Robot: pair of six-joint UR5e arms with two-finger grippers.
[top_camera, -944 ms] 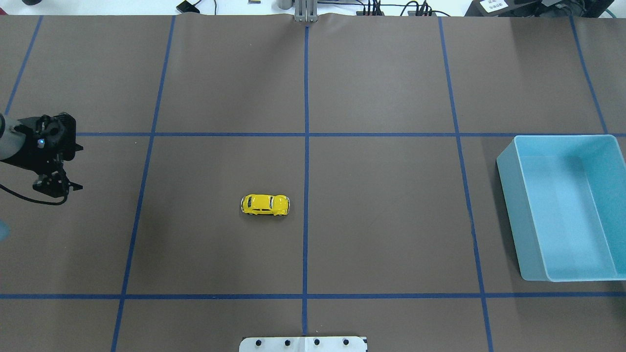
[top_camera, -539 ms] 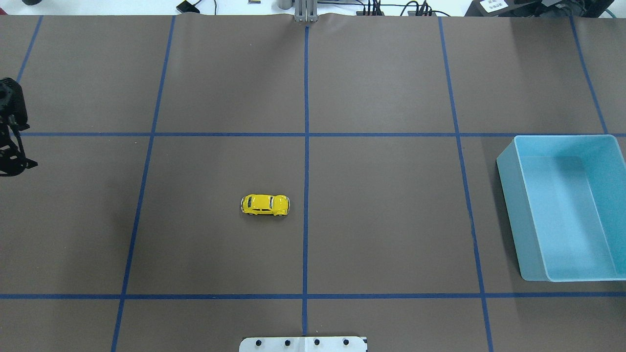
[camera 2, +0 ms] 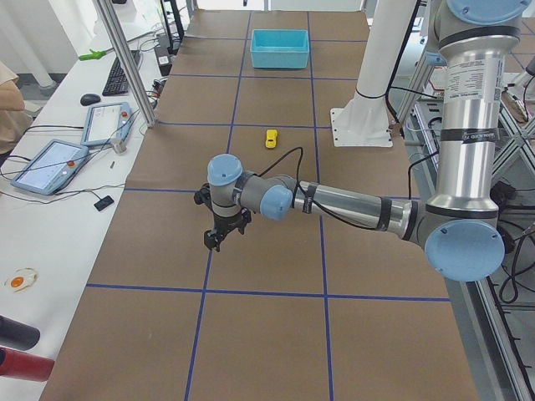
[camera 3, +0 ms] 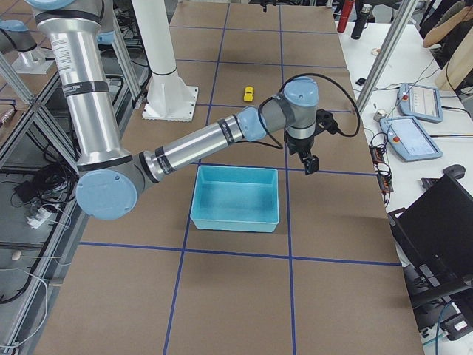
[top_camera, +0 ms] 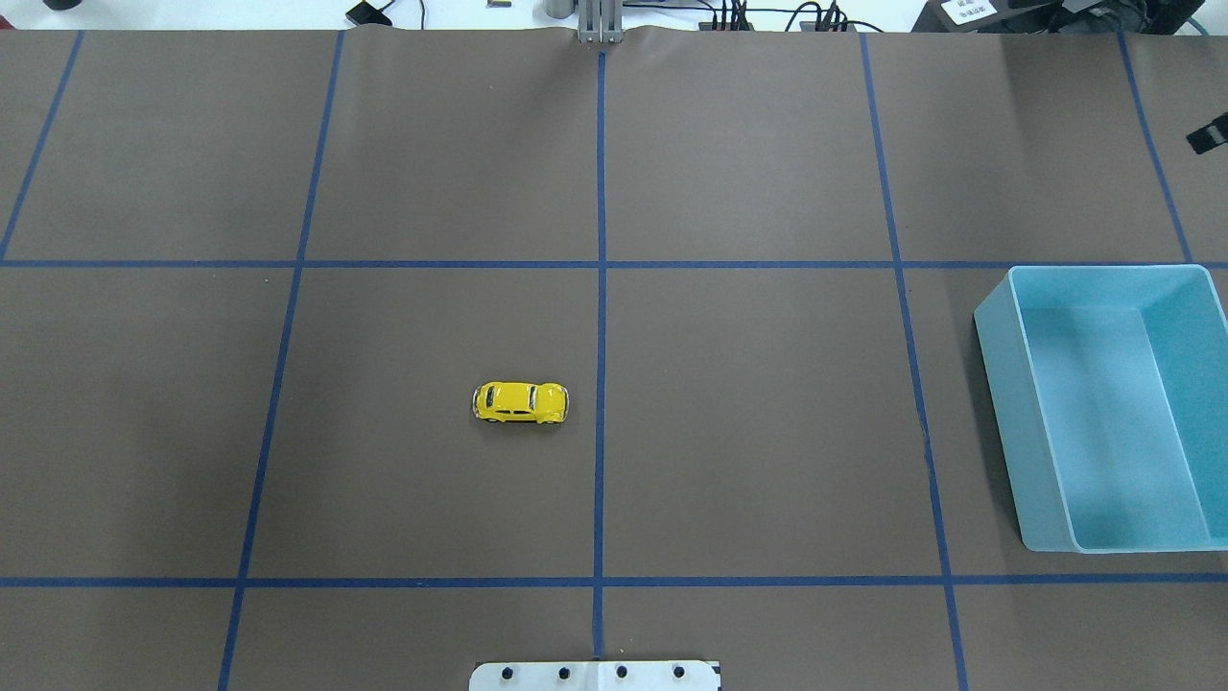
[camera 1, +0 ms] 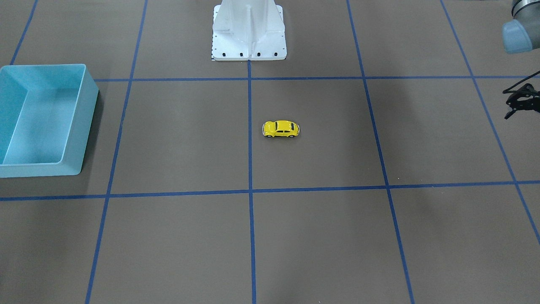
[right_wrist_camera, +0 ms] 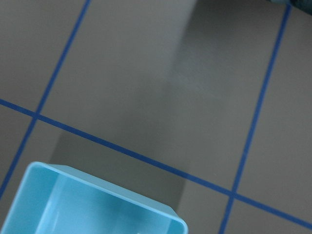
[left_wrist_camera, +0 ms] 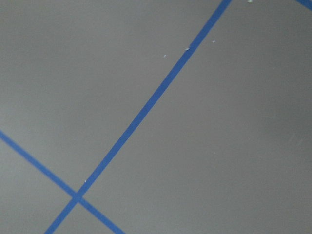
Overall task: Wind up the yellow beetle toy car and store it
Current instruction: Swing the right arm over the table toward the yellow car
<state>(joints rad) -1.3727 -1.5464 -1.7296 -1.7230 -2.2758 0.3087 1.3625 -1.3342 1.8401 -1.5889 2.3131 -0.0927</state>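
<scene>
The left gripper (camera 1: 519, 103) is held above the tabletop (top_camera: 767, 432) far out at the robot's left end, pointed downward. That it is released can be told from the dark outline that is shown. Only bare brown surface and blue tape lines (left_wrist_camera: 146, 105) are taken in by its wrist camera.

The right gripper (camera 3: 310, 160) is hung at the opposite end, just past the side of the light blue bin (top_camera: 1022, 413) that faces away from the robot. Two corners of the bin are caught in the right wrist view. The state of this gripper cannot be told.

The yellow beetle toy car (top_camera: 520, 402) is stood on its wheels near the middle of the tabletop, well apart from both grippers and from the bin. It is set just to the robot's left of the centre tape line, with its length laid along the tabletop's long direction. It is therefore gripped by neither arm, and no step of the task is judged done yet.

The central spot is probably chosen so that the car can be reached by either arm and drawn back along open surface for winding. The bin is set at the right end, where a deposit by the right arm would be favoured. The arms are presumably kept at the ends so that the car is not hidden from the fixed cameras.
</scene>
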